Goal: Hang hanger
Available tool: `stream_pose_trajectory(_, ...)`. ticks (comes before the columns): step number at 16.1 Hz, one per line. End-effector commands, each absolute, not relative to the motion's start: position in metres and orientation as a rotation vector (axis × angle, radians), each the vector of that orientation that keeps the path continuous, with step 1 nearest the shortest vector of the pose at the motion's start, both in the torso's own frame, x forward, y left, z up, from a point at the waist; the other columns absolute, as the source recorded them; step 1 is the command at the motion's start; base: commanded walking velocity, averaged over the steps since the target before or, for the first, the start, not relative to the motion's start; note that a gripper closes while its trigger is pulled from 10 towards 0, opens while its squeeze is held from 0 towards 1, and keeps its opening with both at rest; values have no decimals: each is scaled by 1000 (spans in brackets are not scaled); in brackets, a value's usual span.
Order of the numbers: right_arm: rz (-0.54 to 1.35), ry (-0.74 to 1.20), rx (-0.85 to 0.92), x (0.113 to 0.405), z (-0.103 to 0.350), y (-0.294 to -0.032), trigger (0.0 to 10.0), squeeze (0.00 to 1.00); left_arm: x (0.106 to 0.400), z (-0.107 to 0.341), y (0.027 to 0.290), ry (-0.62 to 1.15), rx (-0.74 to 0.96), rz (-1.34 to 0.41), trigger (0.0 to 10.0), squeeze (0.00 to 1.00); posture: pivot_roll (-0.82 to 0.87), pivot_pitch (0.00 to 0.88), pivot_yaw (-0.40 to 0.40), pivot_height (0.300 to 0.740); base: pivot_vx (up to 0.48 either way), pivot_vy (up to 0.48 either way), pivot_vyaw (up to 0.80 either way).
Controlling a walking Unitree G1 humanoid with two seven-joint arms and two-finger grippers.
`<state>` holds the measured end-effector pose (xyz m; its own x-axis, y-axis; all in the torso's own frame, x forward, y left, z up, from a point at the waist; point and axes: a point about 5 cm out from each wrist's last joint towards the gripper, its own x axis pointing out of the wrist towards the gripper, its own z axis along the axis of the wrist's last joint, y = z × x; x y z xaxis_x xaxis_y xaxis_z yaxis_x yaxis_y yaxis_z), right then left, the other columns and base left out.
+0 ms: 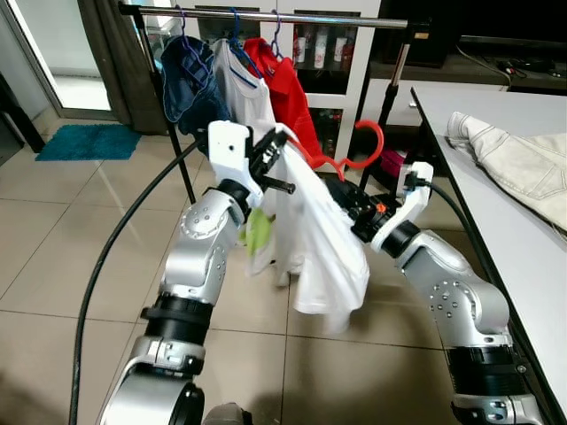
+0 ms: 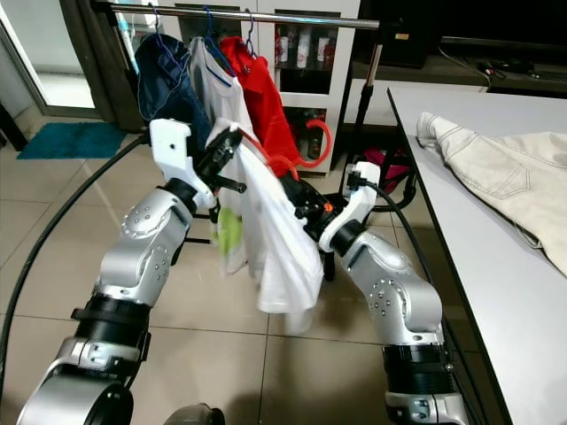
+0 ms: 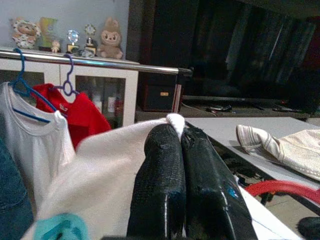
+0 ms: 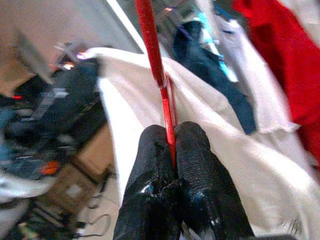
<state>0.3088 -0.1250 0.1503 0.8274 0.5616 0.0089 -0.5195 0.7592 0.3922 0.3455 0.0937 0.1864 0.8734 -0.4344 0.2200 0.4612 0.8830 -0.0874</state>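
A red hanger (image 1: 372,146) carries a white shirt (image 1: 323,248), held up in front of me between both arms, below and in front of the silver rail (image 1: 266,16). My left gripper (image 1: 273,158) is shut on the shirt's shoulder, seen in the left wrist view as fingers (image 3: 160,165) pinching white cloth (image 3: 105,170). My right gripper (image 1: 344,193) is shut on the hanger's red bar (image 4: 161,75), near the hook's base. The hook points up and right, apart from the rail. A navy garment (image 1: 186,80), a white top (image 1: 239,84) and a red top (image 1: 288,88) hang on the rail.
A white table (image 1: 523,257) runs along my right with a cream jacket (image 1: 514,159) on it. A black cable (image 1: 106,257) arcs over the tiled floor on my left. A teal mat (image 1: 89,140) lies far left. A white cabinet (image 1: 354,80) stands behind the rack.
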Motion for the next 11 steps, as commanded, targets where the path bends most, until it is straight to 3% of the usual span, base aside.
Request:
stream_pose_trajectory(1, 530, 131, 380, 314, 149, -131, 10000, 0, 345, 194, 99, -235, -138, -437, 0, 0, 43, 0, 24, 740, 0, 0, 0)
stream_pose_trajectory(5, 497, 130, 376, 317, 149, -134, 10000, 0, 344, 190, 97, -205, -118, -457, 0, 0, 42, 0, 22, 740, 0, 0, 0)
stream_pose_trajectory(6, 410, 124, 381, 322, 150, -142, 10000, 0, 341, 177, 93, -141, -15, -488, 0, 0, 42, 0, 22, 740, 0, 0, 0)
stream_pose_trajectory(11, 304, 29, 420, 328, 165, -154, 10000, 0, 339, 152, 103, -21, 83, -397, 0, 0, 42, 0, 20, 740, 0, 0, 0)
